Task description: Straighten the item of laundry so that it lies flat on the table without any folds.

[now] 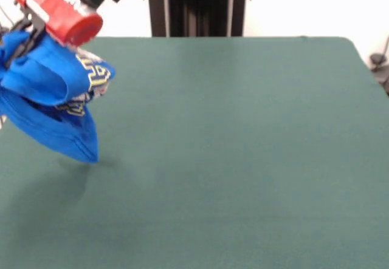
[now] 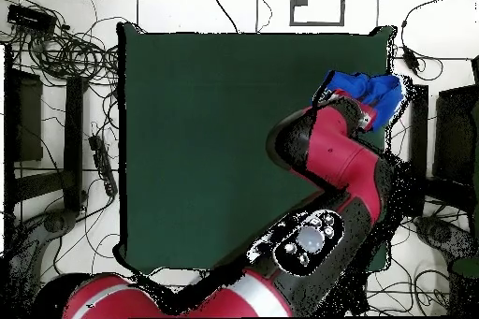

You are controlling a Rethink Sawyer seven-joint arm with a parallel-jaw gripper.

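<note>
One soft, bright blue T-shirt (image 1: 51, 99) hangs bunched from our tool (image 1: 23, 33), clamped on its upper folds above the worktop (image 1: 231, 160); we judge a hem corner the better hold.

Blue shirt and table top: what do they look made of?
The blue shirt: soft thin knit fabric, likely cotton; it hangs in limp folds, with a printed pattern showing. The table top: matte dark green cloth, felt-like; no shine, faint nap. Exact fibres cannot be told.
</note>
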